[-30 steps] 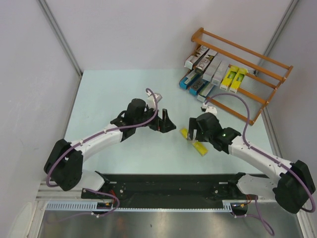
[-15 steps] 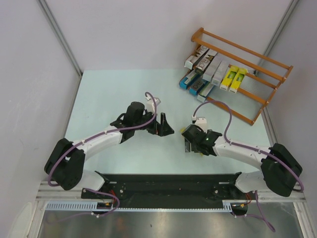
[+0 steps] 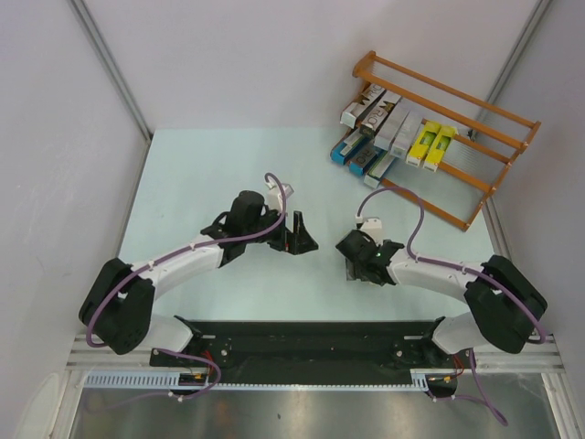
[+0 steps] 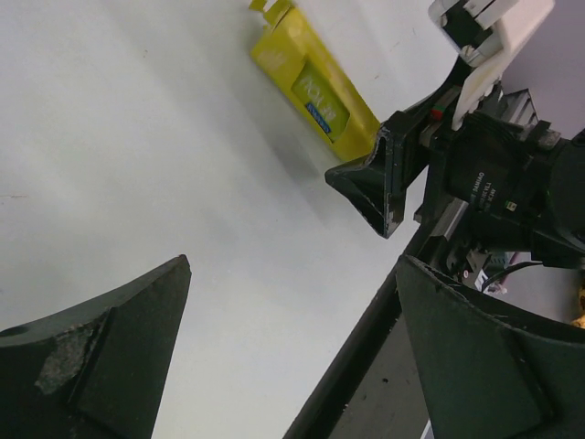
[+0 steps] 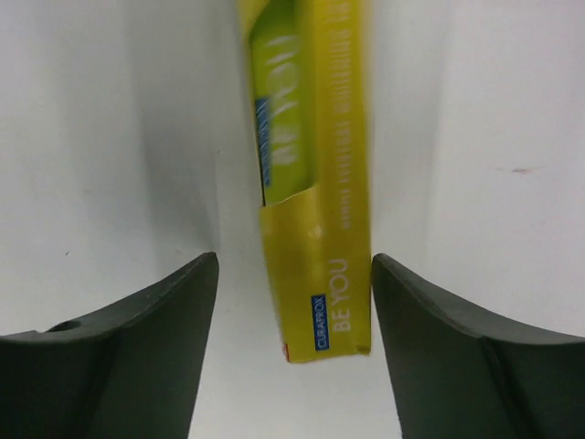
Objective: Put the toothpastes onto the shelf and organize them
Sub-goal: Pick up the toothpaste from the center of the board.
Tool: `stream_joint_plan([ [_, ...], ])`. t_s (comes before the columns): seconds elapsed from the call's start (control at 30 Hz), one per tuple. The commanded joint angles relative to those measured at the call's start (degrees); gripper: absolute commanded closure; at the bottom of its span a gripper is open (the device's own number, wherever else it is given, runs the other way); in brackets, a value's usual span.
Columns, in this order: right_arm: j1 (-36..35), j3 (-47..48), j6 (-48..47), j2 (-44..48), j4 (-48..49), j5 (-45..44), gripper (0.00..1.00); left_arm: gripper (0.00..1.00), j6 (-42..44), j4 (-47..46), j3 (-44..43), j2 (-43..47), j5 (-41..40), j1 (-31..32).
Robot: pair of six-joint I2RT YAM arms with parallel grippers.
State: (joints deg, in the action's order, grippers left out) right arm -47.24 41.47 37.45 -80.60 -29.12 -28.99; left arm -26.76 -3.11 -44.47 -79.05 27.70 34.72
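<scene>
Yellow carton (image 5: 315,229): it lies flat on the pale table (image 3: 201,174), close in front of the arms and well apart from the shelf (image 3: 364,66). Its long sides run between the right gripper's fingers.
Right gripper (image 5: 294,274): it is down over the carton with the jaws apart, one on each side. One finger is at or almost at the carton's edge and a clear gap shows on the other side, so nothing is clamped.
Left gripper (image 4: 292,274): it hangs high over bare table just beside the carton, jaws spread wide, holding nothing.
Shelf stock: silver-grey cartons (image 3: 384,114), blue cartons (image 3: 352,146) and two yellow cartons (image 3: 431,144) lie side by side across the rails.
Likely feel: I'd expect it to be light. It looks like thin printed card around a tube, stiff along its length but easy to dent across its faces.
Surface: the print looks glossy, so a loose pinch could let it slide.
Where to hold: across the narrow width, on the long edges. The jaws look nearer one end than the middle, so I'd expect the free end to droop once lifted.
Weak spot: a flap sticks out at one end, so it is best kept clear of the fingers and rails.
</scene>
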Motion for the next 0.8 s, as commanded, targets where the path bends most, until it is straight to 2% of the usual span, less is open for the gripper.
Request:
stream_joint_plan([
  [0.0, 1.6, -2.6, -1.4, -0.7, 6.9, 6.0, 0.3, 0.0, 0.9, -0.2, 0.1, 2.1, 0.9, -0.5],
  [0.13, 3.6, -3.9, -2.1, 0.5, 7.9, 9.3, 0.36, 0.0, 0.8, -0.8, -0.9, 1.1, 2.5, -0.8],
  [0.2, 3.7, -4.6, -1.8, 1.8, 7.9, 9.7, 0.44, 0.0, 0.6, -1.5, -1.1, 0.2, 3.2, -0.8],
  [0.4, 4.3, -7.3, -1.2, 9.2, 7.8, 10.6, 0.57, 0.0, -1.6, -5.2, -0.6, -0.7, 6.0, -1.1],
  [0.47, 4.4, -8.0, -1.2, 11.9, 8.0, 10.7, 0.59, 0.0, -2.3, -6.0, -0.5, -0.9, 7.0, -1.6],
  [0.6, 4.4, -8.5, -1.6, 16.5, 8.6, 11.2, 0.65, 0.0, -5.5, -12.3, 0.8, -1.0, 12.6, -3.2],
  [0.77, 4.1, -9.7, -3.2, 25.9, 10.5, 13.7, 0.67, 0.0, -10.1, -23.4, 3.6, -1.6, 18.3, -4.6],
])
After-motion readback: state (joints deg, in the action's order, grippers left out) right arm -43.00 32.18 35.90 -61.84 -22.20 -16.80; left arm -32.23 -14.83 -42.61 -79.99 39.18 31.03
